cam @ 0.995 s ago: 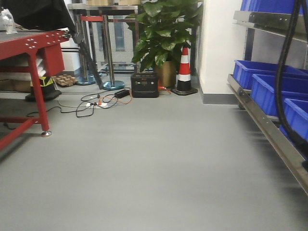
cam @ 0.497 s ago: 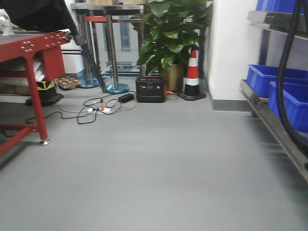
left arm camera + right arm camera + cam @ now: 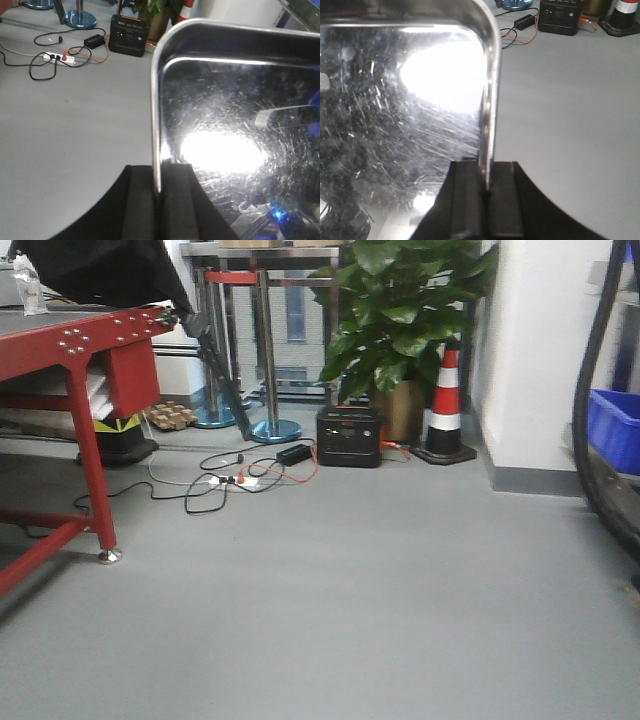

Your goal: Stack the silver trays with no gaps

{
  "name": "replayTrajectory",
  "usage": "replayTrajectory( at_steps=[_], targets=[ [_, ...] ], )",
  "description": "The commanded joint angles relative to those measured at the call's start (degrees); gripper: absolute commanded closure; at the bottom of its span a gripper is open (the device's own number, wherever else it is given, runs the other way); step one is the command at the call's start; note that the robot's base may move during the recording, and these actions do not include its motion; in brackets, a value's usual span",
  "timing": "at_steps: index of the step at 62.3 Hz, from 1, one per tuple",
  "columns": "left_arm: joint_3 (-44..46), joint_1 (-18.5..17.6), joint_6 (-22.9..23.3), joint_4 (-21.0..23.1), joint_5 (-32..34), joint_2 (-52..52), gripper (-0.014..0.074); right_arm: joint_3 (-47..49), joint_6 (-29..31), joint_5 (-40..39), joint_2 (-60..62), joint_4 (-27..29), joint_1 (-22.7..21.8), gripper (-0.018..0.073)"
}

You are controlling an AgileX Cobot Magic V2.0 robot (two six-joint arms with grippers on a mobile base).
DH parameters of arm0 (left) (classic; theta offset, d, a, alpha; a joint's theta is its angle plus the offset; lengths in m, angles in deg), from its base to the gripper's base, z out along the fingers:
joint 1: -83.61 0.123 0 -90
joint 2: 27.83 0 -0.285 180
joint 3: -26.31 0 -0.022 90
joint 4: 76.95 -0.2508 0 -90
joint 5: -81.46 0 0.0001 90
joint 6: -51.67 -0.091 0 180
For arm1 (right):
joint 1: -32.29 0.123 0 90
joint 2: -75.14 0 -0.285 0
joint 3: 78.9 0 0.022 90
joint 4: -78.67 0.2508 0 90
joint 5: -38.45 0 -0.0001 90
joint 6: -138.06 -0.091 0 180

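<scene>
As seen from both wrist views, noted left gripper (image 3: pixel 159 172) clamped on left rim of silver tray (image 3: pixel 240 115), right gripper (image 3: pixel 486 167) clamped likewise on opposite rim, tray up over grey floor (image 3: pixel 75 130). Logged black power box (image 3: pixel 129 36) and cables (image 3: pixel 47 65) on floor beyond

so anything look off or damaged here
Nothing spilled or bent. The silver tray surface is covered in fine scratches at both the left claw and the right claw, each shut on its rim. Loose cables sprawl across the floor by the black power box.
</scene>
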Motion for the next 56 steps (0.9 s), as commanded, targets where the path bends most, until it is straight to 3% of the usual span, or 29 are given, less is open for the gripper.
replayTrajectory(
  at_steps=[1, 36, 56],
  targets=[
    [1.0, -0.6, -0.1, 2.4, 2.8, -0.4, 0.0614, 0.0, 0.9, -5.7, 0.3, 0.1, 0.4, 0.0637],
    [1.0, -0.6, -0.1, 2.4, 3.0, -0.4, 0.0614, 0.0, 0.9, -5.8, 0.3, 0.1, 0.4, 0.0637],
    [1.0, -0.6, -0.1, 2.4, 3.1, -0.4, 0.0614, 0.0, 0.9, -12.9, 0.2, 0.1, 0.4, 0.0637]
  ],
)
